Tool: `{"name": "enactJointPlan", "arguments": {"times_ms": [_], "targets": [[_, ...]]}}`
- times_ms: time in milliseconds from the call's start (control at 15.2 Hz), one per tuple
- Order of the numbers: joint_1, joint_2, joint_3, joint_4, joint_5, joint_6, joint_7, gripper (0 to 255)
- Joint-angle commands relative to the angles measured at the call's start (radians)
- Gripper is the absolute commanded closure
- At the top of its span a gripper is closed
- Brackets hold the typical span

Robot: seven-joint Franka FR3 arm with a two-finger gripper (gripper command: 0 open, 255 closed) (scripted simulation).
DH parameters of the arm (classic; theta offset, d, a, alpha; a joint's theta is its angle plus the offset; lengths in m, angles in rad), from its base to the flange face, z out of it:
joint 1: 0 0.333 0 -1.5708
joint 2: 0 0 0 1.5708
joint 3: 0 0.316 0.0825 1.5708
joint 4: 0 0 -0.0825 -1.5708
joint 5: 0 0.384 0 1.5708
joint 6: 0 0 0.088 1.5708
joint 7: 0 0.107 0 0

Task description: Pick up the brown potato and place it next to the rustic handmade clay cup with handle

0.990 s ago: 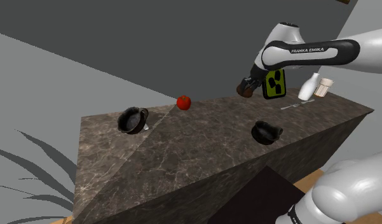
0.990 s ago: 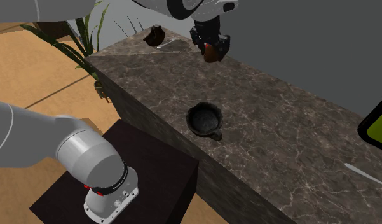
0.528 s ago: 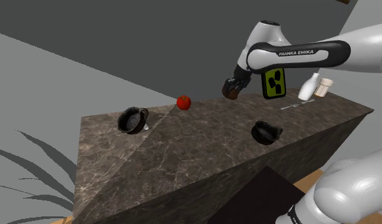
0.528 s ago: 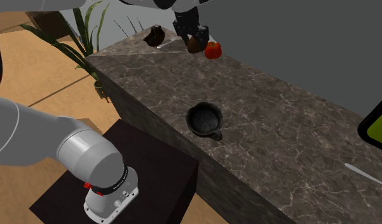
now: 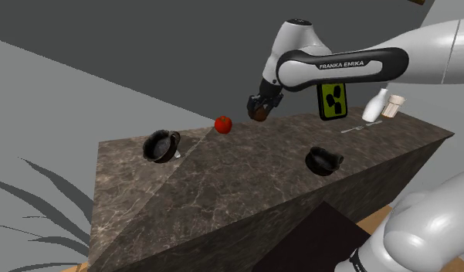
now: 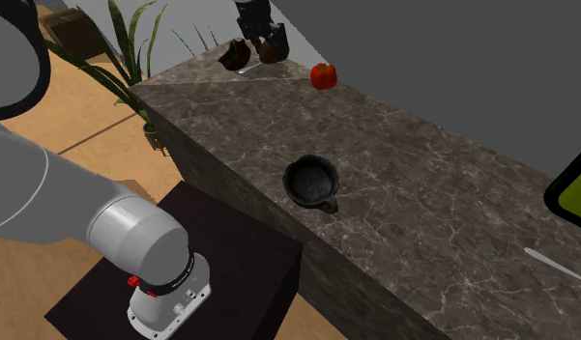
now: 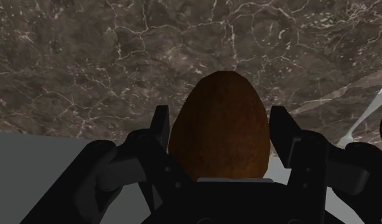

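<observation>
My gripper (image 5: 259, 108) hangs above the dark marble counter (image 5: 238, 181), shut on the brown potato (image 5: 260, 115). In the wrist view the egg-shaped potato (image 7: 220, 127) sits clasped between both black fingers (image 7: 161, 130), with the marble below. A dark brown cup with a handle (image 5: 160, 145) lies tilted near the counter's far left end in the shoulder view; the gripper (image 6: 267, 41) with the potato (image 6: 271, 51) hovers just beside this cup (image 6: 235, 54) in the second exterior view. A second dark handled cup (image 5: 324, 161) stands near the front edge (image 6: 312, 184).
A red tomato (image 5: 223, 124) rests between the tilted cup and the gripper (image 6: 323, 75). A yellow-green card (image 5: 331, 101), a white bottle (image 5: 374, 107), a pale cup (image 5: 392, 106) and a utensil (image 5: 353, 129) crowd the counter's right end. A plant (image 6: 124, 48) stands beyond the counter.
The arm has carried the potato along the counter toward the shoulder view's left, closer to the tilted cup. The fingers stay closed on it.
</observation>
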Motion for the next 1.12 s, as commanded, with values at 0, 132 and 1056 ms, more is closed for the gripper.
{"name": "enactJointPlan", "arguments": {"times_ms": [0,132,1056], "targets": [[0.015,0.032,0.033,0.035,-0.009,-0.009,0.052,255],[0.029,0.069,0.064,0.076,-0.02,-0.02,0.102,255],[0.177,0.433,0.226,0.518,-0.175,-0.172,0.43,255]]}}
